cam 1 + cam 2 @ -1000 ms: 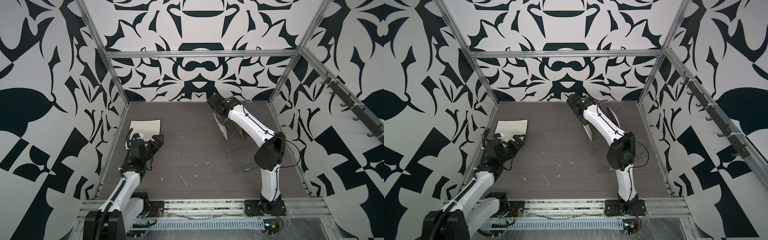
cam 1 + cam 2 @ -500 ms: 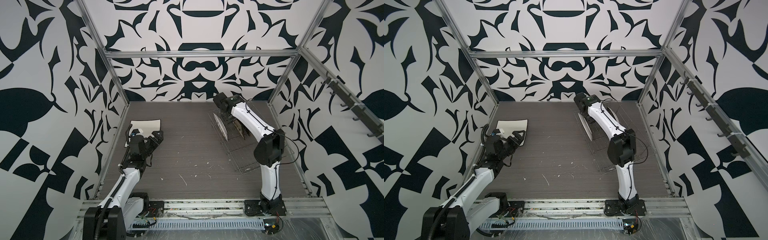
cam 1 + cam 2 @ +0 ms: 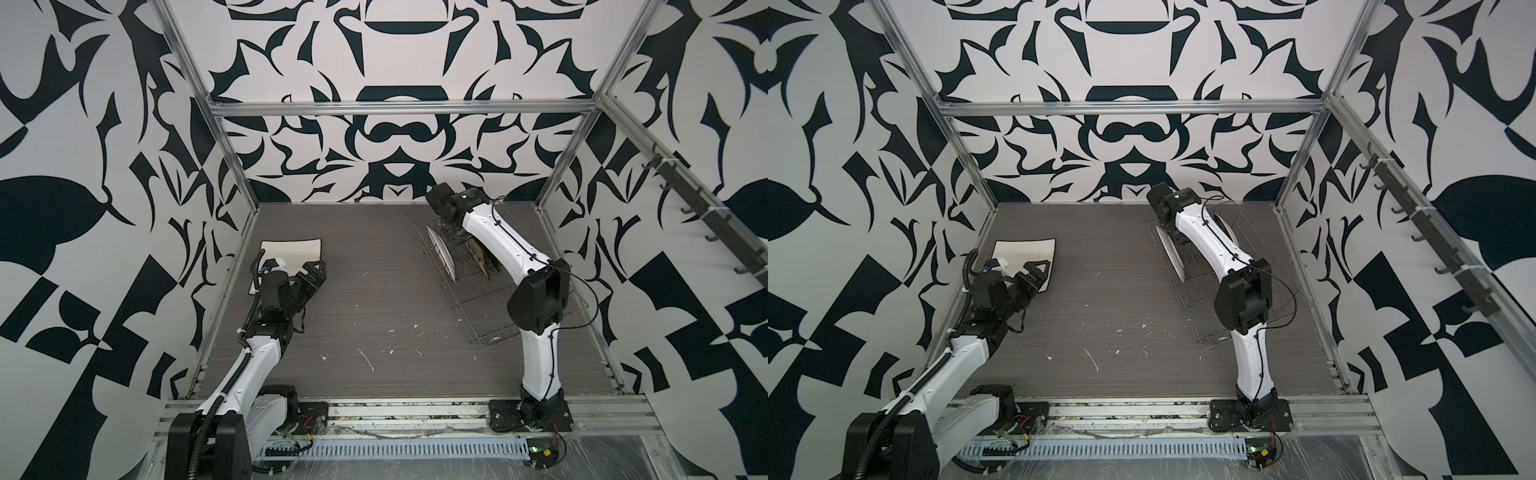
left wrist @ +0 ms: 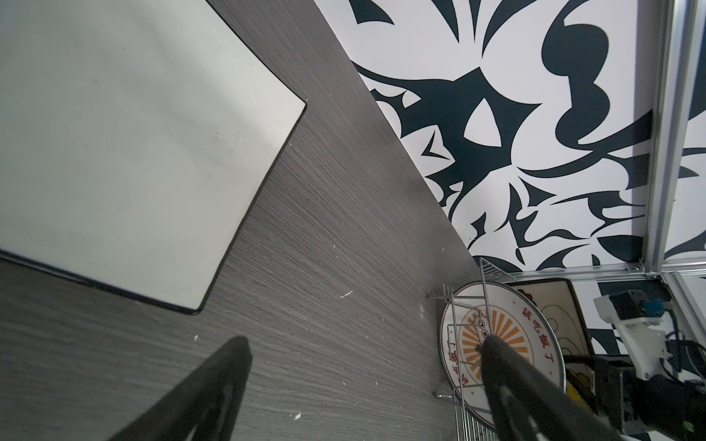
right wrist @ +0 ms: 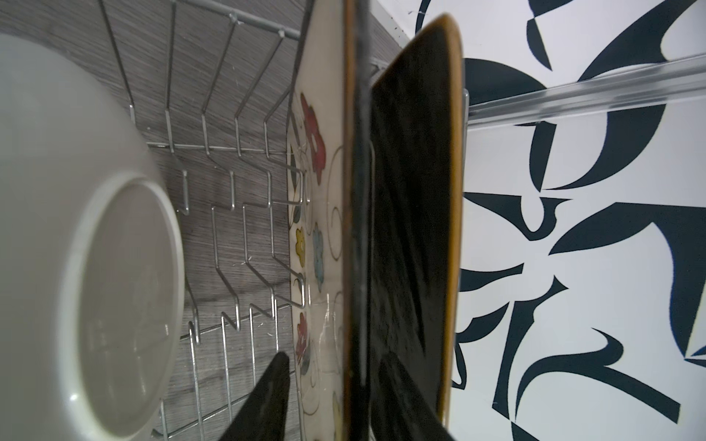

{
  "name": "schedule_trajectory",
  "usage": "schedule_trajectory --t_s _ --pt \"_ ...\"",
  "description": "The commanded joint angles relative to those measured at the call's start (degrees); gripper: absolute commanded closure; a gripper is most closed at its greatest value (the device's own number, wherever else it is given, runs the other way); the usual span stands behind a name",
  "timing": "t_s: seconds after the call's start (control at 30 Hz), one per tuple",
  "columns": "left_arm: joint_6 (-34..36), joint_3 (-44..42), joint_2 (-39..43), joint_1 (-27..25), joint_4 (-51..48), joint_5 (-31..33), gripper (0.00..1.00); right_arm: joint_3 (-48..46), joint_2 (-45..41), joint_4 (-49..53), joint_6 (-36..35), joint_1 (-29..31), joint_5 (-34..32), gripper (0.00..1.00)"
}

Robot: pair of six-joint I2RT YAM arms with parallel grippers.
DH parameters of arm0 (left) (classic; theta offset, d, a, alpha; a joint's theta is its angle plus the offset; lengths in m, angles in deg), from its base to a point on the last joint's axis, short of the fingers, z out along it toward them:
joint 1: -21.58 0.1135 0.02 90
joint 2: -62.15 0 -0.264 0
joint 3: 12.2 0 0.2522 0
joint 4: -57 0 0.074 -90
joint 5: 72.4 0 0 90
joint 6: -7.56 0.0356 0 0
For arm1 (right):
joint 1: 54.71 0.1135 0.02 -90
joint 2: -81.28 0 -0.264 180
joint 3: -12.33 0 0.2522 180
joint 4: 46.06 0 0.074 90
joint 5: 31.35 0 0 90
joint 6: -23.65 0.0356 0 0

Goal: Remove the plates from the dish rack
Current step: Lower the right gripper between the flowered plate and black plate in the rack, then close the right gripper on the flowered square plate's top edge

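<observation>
The dish rack [image 3: 478,299] [image 3: 1200,307] stands at the back right. A round white plate [image 3: 441,253] [image 5: 95,229] stands upright in it. Behind that stand a cream flowered plate [image 5: 321,229] and a glossy black plate [image 5: 416,191]. My right gripper [image 5: 335,357] [image 3: 455,237] reaches down into the rack. Its fingers straddle the flowered plate's rim, open with narrow gaps on both sides. A square white plate [image 3: 291,249] [image 4: 133,152] lies flat at the left. My left gripper [image 3: 313,274] [image 4: 363,341] hovers at its near corner, wide open and empty.
The rack's upright tines [image 5: 229,152] crowd the space between the round plate and the flowered one. The back wall stands close behind the rack. Small white scraps [image 3: 365,357] lie scattered on the grey tabletop.
The right gripper has moved slightly to the right over the rack, and its jaws have narrowed. The left gripper has shifted slightly towards the back and stayed open.
</observation>
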Motion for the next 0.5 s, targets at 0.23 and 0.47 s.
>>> schedule_trajectory --t_s 0.23,0.47 --pt "-0.29 -0.98 3.27 -0.39 -0.16 0.84 0.02 1.78 -0.26 1.39 -0.36 -0.44 -1.89 0.64" --pt "-0.84 -0.44 4.11 -1.03 -0.93 0.43 0.03 0.74 -0.79 0.71 -1.07 -0.59 -1.91 0.67"
